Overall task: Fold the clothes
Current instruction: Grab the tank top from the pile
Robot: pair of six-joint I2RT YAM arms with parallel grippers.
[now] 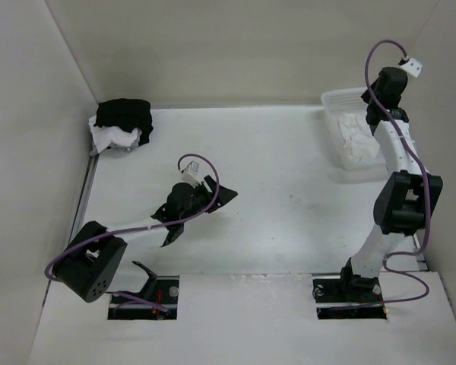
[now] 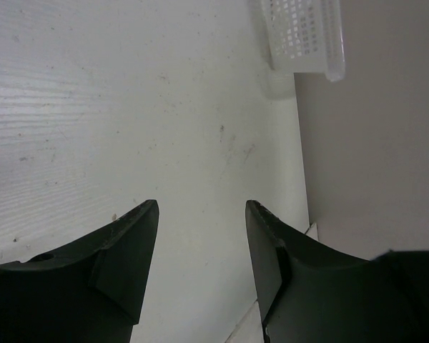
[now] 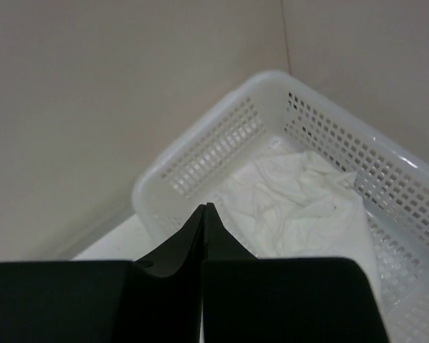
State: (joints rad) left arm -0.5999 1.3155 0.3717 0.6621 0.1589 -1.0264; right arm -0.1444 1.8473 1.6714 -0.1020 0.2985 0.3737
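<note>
I noted a white tabletop (image 1: 289,198), a white basket (image 3: 214,146) with a lattice pattern, and a white garment (image 3: 293,207) inside it. The corner pile (image 1: 123,122) showed black over white. The left gripper (image 2: 201,229) and right gripper (image 3: 205,211) were black; the cables (image 1: 196,157) were purple.

Top view: soft, even light from above, no hard glare; shadows on the table (image 1: 289,198) weak and soft-edged. Exposure clips both ends: the black garment pile (image 1: 123,114) is near-solid black w/ no fold detail, and the white cloth (image 1: 361,141) in the basket (image 1: 330,99) is nearly blown out. Wall lines lean outward twd the edges. Left wrist view: bright, table washed pale; left gripper fingers (image 2: 121,264) dark, sharp-edged, in focus; basket holes crisp. Right wrist view: dimmer, warm beige cast; right gripper fingers (image 3: 175,250) a sharp-edged black silhouette; lattice and cloth creases sharp.
</note>
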